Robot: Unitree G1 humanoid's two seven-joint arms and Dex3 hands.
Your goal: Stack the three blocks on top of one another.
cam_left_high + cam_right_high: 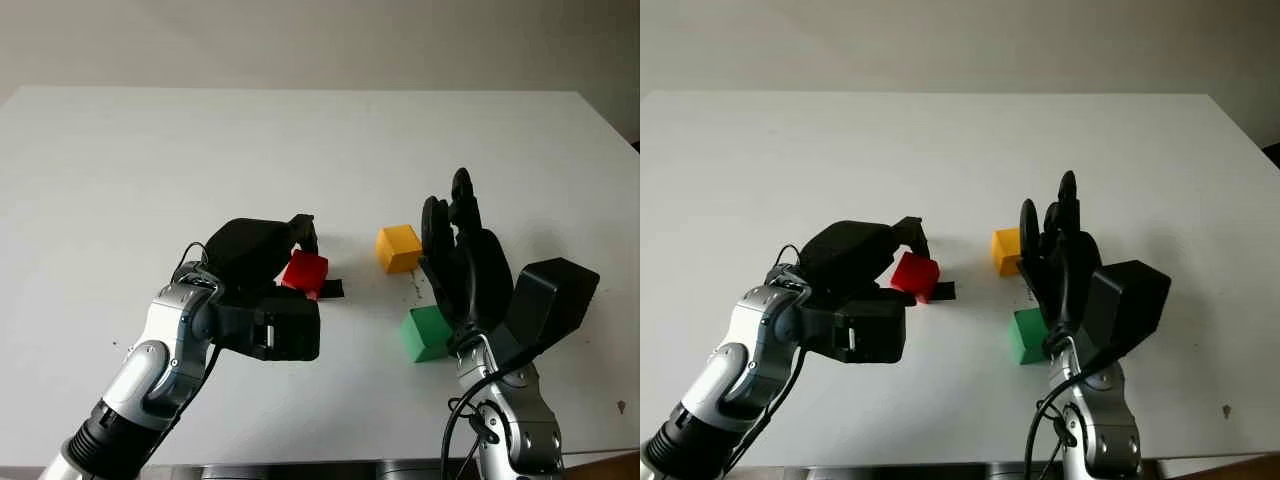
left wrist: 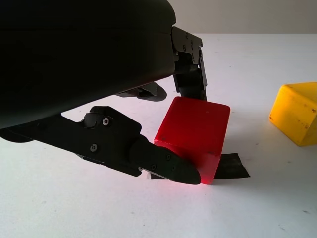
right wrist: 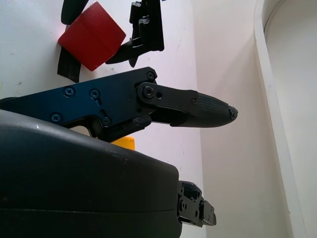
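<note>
My left hand (image 1: 297,262) is shut on the red block (image 1: 304,271), left of the table's middle. In the left wrist view the red block (image 2: 195,131) sits tilted between the black fingers (image 2: 163,161), its lower corner at the table beside a strip of black tape (image 2: 233,166). The yellow block (image 1: 398,247) stands on the table just right of it. The green block (image 1: 425,333) lies nearer to me, partly behind my right hand (image 1: 455,225). That hand is open and raised over the green block, touching neither block.
The white table (image 1: 200,150) stretches wide behind and to the left of the blocks. Its right edge (image 1: 610,125) runs along the far right, and its front edge lies close below both forearms.
</note>
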